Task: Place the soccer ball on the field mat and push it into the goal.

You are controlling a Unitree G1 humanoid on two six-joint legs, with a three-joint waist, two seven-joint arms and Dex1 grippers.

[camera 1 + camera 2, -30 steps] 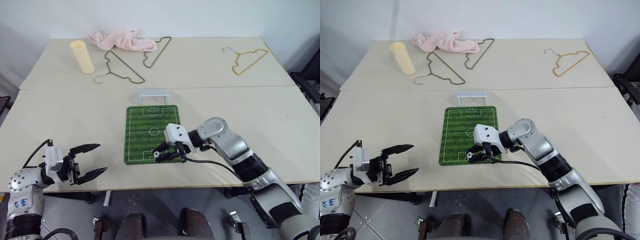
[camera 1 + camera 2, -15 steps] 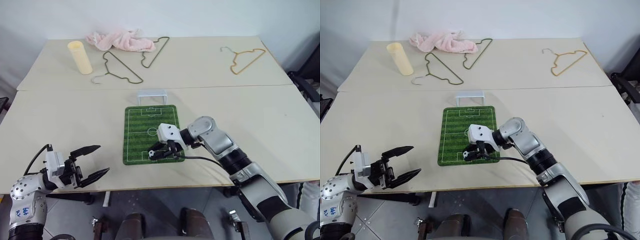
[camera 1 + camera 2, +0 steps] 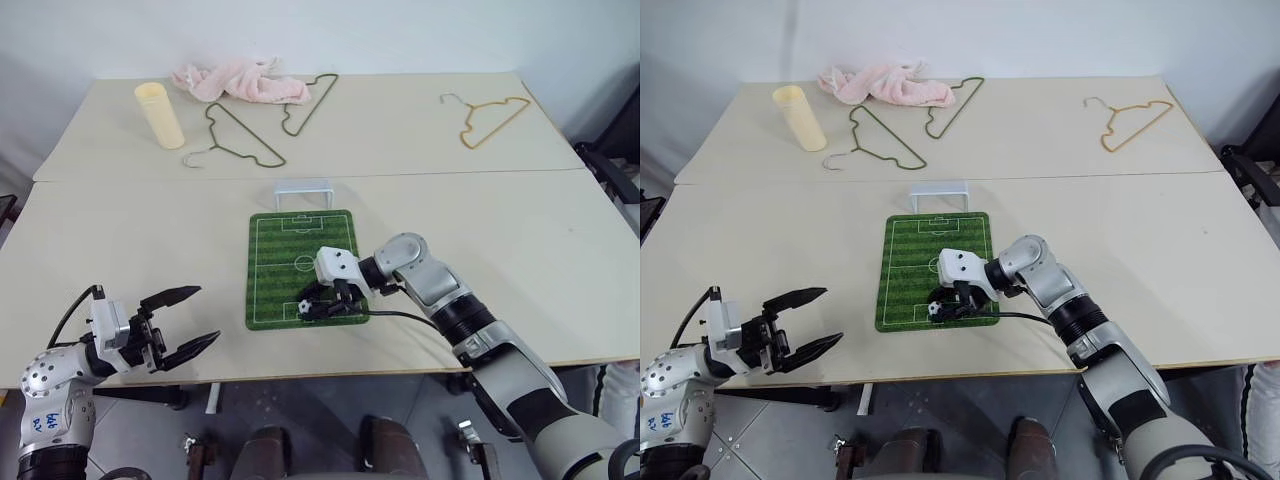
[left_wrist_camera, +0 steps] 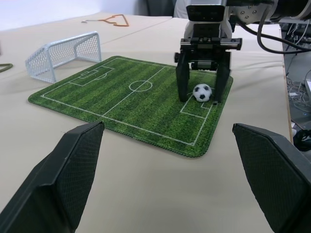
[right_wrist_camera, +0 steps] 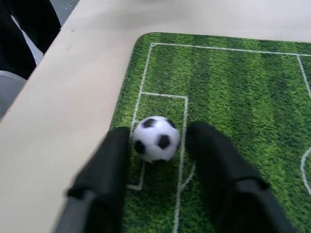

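Note:
The soccer ball rests on the field mat, on the penalty-box lines at the mat's near end. My right gripper is open, reaching in from the right with its tips down on the mat. Its two black fingers stand either side of the ball, one close against it, the other a small gap away. The goal, a small white netted frame, stands on the table just past the mat's far end. My left gripper is open and holds nothing, over the table's front edge at the left, well away from the mat.
At the back of the table are a cream cylinder, a pink cloth, two dark wire hangers and an orange hanger. A seam crosses the tabletop behind the goal.
My right gripper, shut on the ball a second ago, has sunk slightly to the mat and opened; the ball now sits on the grass between its fingers. The left gripper stayed put.

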